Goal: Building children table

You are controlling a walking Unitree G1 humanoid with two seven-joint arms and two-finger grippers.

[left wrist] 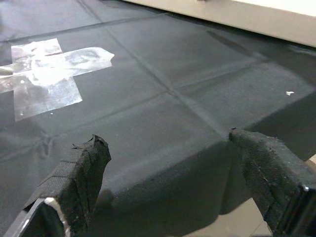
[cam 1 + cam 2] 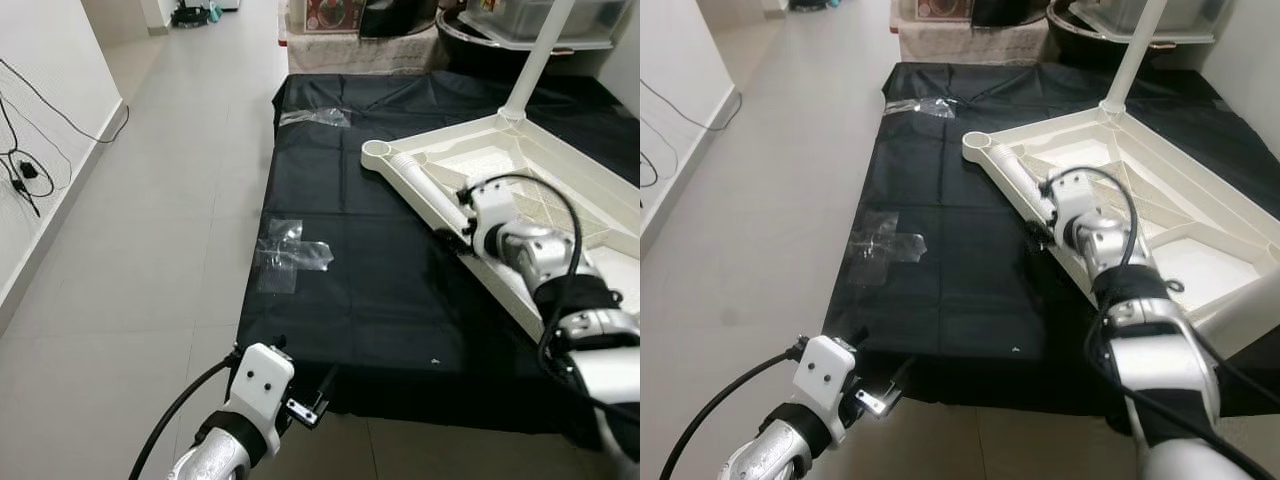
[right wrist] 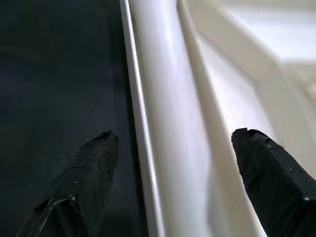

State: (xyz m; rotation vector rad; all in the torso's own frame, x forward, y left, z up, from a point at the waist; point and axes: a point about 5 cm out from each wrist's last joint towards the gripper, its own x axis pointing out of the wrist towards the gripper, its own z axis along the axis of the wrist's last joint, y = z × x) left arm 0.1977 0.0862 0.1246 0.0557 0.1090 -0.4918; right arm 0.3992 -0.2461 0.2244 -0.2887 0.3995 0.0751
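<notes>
A white children's table top [image 2: 560, 180] lies upside down on a black sheet [image 2: 350, 310]. One white leg [image 2: 535, 60] stands upright in its far corner socket. Another white leg [image 2: 415, 180] lies along the top's near left edge, below an empty round socket [image 2: 377, 151]. My right gripper [image 3: 173, 140] hovers open over this lying leg [image 3: 163, 98], one finger on each side of it. At the sheet's front edge, low on the left, my left gripper [image 1: 167, 140] is open with nothing between its fingers.
Two patches of clear tape lie on the sheet. Grey tiled floor [image 2: 170, 220] stretches to the left up to a white wall with cables [image 2: 25, 165]. Boxes and bins [image 2: 400, 20] crowd the far end.
</notes>
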